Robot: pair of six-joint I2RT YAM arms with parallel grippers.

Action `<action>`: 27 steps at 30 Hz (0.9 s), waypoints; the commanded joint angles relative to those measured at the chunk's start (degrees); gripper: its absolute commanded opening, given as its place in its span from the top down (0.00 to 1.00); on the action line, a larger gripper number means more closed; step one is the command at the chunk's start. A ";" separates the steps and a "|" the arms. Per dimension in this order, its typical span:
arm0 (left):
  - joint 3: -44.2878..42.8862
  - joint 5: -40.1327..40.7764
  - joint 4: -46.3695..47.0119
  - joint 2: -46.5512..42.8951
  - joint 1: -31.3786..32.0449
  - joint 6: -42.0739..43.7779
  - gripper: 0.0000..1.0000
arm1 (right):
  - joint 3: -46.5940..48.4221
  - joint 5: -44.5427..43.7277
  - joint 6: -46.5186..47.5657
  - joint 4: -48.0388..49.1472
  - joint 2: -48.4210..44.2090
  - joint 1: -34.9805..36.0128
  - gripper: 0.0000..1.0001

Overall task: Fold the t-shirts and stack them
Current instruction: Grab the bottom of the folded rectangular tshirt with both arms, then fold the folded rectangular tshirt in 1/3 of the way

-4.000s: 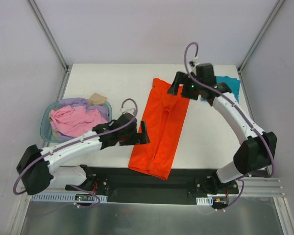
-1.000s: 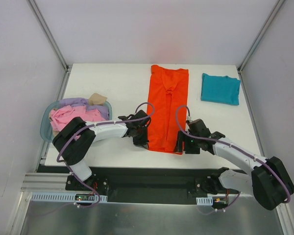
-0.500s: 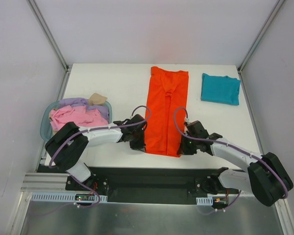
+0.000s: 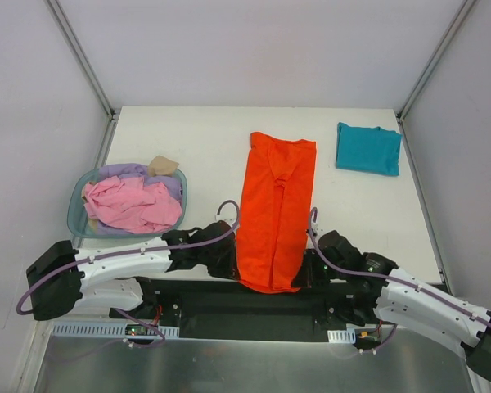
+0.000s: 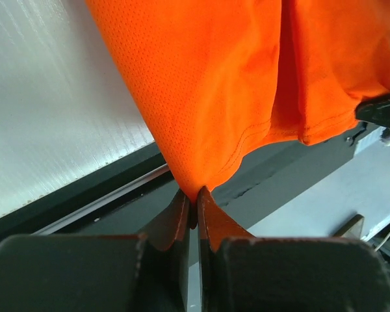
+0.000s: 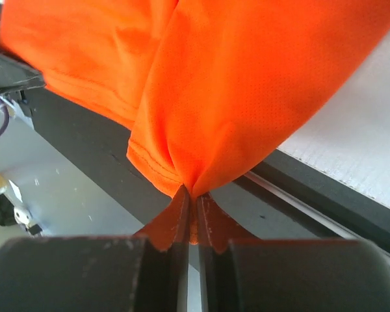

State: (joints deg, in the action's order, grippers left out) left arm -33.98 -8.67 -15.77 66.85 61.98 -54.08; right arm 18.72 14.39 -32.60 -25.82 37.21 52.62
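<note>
White table [image 4: 188, 139] bears the orange-red t-shirt [image 4: 274, 205]; left pincer [image 5: 194, 198] and right pincer [image 6: 192, 195] clamp its near corners.

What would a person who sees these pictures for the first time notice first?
The long orange shirt, lying down the middle of the table, with its near end over the table's edge. The left gripper and right gripper each pinch one near corner of it. Next come the folded teal shirt at the far right and the basket holding pink cloth at the left.
</note>
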 commanded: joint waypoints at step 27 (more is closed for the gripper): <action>-26.12 14.21 -1.81 11.63 -13.19 16.19 1.00 | 30.40 -32.94 15.45 -6.01 19.11 -8.92 0.98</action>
State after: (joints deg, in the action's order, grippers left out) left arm -54.76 5.21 -17.34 76.27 51.16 -43.03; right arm 45.15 -16.88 -22.02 -35.44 53.80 47.37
